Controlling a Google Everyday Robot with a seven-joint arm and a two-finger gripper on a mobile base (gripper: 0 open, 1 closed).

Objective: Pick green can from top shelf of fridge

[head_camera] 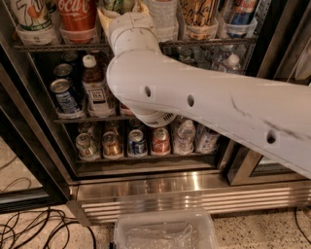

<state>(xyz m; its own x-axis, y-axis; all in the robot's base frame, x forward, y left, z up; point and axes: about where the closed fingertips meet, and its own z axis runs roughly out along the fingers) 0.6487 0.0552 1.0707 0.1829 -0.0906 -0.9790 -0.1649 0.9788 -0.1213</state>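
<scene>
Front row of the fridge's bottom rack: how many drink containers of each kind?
Small cans: 4
Clear plastic bottles: 2
Total: 6
The tool is up at the top shelf, by the green can.

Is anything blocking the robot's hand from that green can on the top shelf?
Nothing visible does. The hand is at the green can on the top shelf, between the Coca-Cola can and a clear bottle; the robot's own arm hides the contact.
</scene>
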